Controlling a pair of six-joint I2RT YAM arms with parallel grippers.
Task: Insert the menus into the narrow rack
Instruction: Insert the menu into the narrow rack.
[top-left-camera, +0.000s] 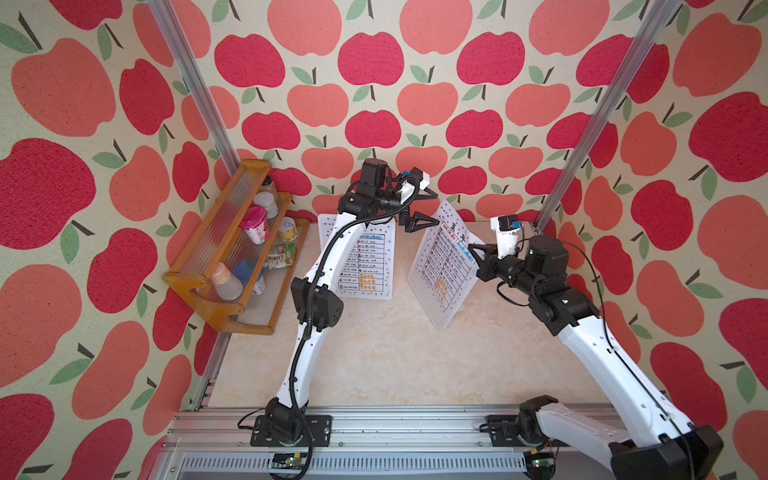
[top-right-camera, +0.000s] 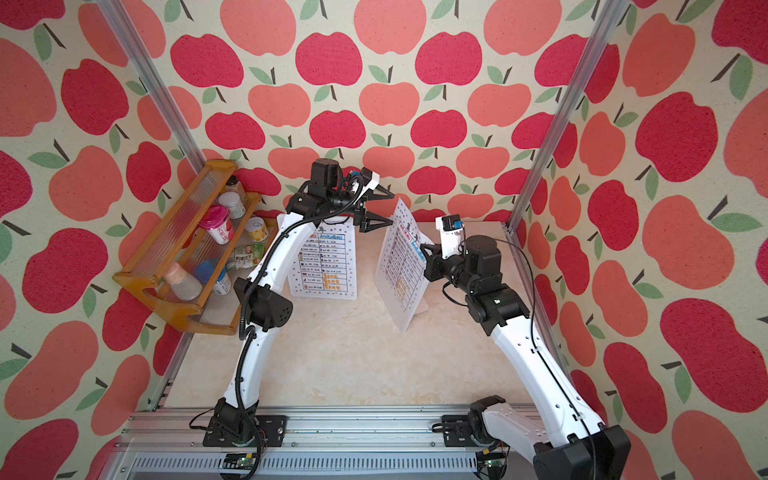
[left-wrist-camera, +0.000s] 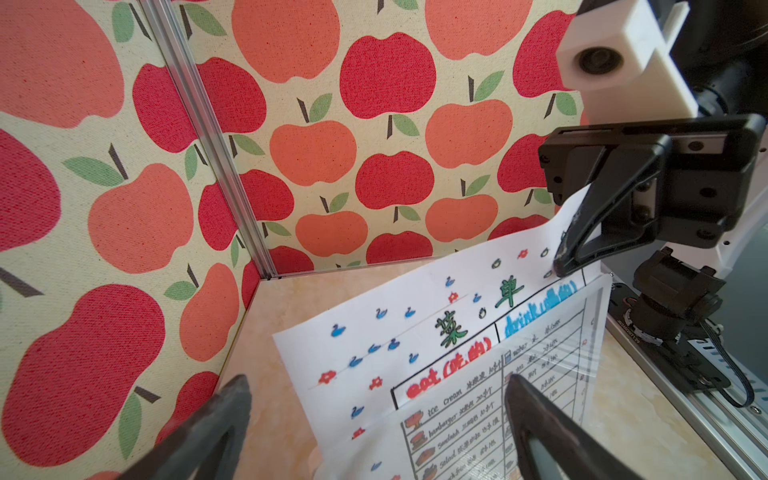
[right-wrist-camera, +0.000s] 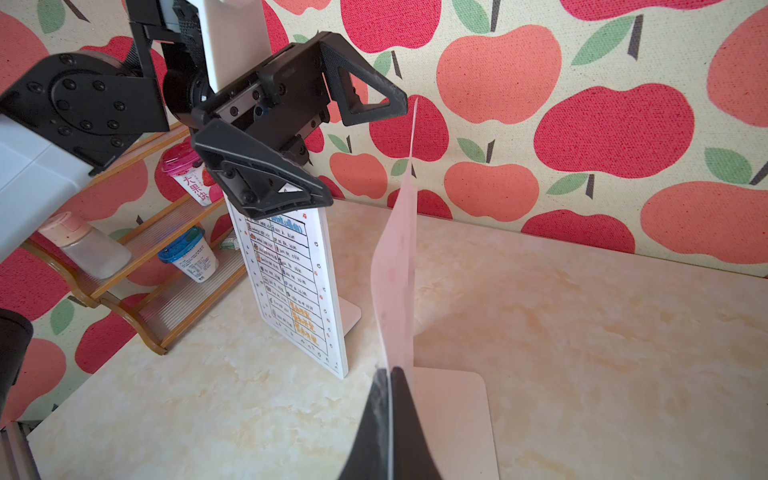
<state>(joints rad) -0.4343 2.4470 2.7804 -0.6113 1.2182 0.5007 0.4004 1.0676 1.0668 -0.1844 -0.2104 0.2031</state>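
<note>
Although one menu (top-left-camera: 368, 266) sits in its rack (right-wrist-camera: 349, 316), right jaws pinch the other menu (top-left-camera: 451, 216), only partly inserted; left jaws gape.

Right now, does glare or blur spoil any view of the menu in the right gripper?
Left wrist view: print on the menu is sharp, but glare streaks on the clear rack dull some table rows. Right wrist view: the sheet is edge-on with light showing through, and the right gripper is soft at the frame's edge. Both top views: sharp, evenly lit.
</note>
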